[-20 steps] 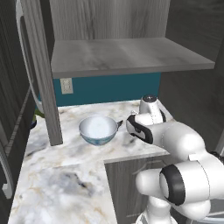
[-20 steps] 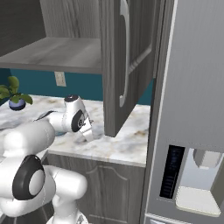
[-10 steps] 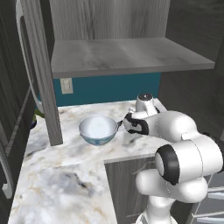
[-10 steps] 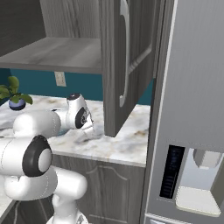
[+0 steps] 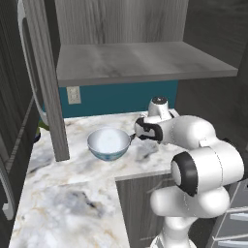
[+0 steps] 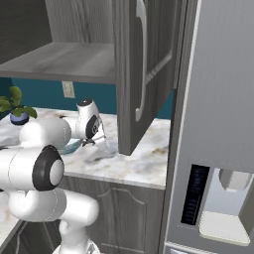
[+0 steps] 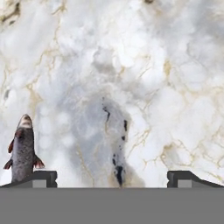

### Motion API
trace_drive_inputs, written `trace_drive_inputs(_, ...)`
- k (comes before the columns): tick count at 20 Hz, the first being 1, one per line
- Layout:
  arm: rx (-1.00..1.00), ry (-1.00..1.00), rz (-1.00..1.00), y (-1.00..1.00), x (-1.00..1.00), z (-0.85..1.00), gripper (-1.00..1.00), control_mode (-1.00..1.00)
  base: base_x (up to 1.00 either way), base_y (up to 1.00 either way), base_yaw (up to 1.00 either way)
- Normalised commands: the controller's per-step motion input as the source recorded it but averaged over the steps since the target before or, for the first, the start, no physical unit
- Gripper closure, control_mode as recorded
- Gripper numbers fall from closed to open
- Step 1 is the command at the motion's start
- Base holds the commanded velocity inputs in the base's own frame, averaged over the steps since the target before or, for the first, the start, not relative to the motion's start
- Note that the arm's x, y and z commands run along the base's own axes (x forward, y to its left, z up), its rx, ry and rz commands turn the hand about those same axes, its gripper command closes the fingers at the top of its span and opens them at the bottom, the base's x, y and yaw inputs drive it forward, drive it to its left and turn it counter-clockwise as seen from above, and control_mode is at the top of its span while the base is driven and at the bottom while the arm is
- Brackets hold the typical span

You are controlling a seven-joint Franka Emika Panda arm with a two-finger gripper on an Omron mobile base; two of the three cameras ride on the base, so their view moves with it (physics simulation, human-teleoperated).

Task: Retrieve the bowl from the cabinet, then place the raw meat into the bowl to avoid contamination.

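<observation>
1. The end effector (image 7: 112, 177) points down at the marble counter (image 7: 144, 78), its tips spread wide at the bottom of the hand view with nothing between them.
2. The raw meat (image 7: 22, 148) lies on the counter at the lower left of the hand view, just above the left fingertip.
3. The bowl (image 5: 109, 143) stands on the counter at center left of the left base view, beside the end effector (image 5: 133, 137).
4. The cabinet (image 5: 140, 60) fills the top, door open.

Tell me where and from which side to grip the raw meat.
Grip the raw meat across its narrow mid-body, coming straight down. It lies flat on the marble counter, long and slim, by the open tool's left fingertip; shift that way first.
</observation>
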Motion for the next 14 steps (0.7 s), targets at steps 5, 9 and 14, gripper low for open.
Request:
trace_drive_inputs(5, 0.00, 0.01, 0.00, 0.33, 0.19, 0.03, -1.00, -1.00, 0.00, 0.00, 0.00)
trace_drive_inputs(9, 0.00, 0.06, 0.00, 0.26, 0.28, 0.04, -1.00, -1.00, 0.00, 0.00, 0.00)
trace_drive_inputs(14, 0.00, 0.01, -0.01, 0.08, 0.31, 0.00, -1.00, -1.00, 0.00, 0.00, 0.00)
